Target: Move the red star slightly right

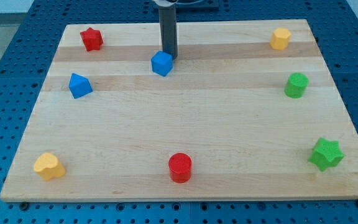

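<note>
Wooden board (185, 124) carrying eight blocks; my tip (169, 57) touching blue cube (161, 63), sitting well right of red star (91, 38); no claw showing.

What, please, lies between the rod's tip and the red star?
Nothing: in the camera view, only bare board separates my tip from the red star; the blue cube touches the tip's lower side.

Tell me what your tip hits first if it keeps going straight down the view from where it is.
My tip sits just above-right of the blue cube, seemingly touching it. Straight down, it would probably clip that cube's right edge first; depth is hard to judge.
</note>
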`<action>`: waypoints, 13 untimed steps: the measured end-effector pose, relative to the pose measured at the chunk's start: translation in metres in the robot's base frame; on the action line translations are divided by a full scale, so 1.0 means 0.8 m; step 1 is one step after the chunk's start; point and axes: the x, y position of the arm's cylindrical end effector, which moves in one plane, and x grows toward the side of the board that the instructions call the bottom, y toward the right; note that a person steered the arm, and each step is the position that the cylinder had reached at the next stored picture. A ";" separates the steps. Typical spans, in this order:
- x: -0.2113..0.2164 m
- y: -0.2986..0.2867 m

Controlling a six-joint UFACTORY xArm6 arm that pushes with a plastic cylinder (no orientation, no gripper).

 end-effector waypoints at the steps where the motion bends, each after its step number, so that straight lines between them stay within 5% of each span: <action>1: -0.007 0.001; 4: -0.129 0.029; 9: -0.141 -0.272; 10: -0.150 -0.290; 11: -0.098 -0.286; 13: -0.061 -0.198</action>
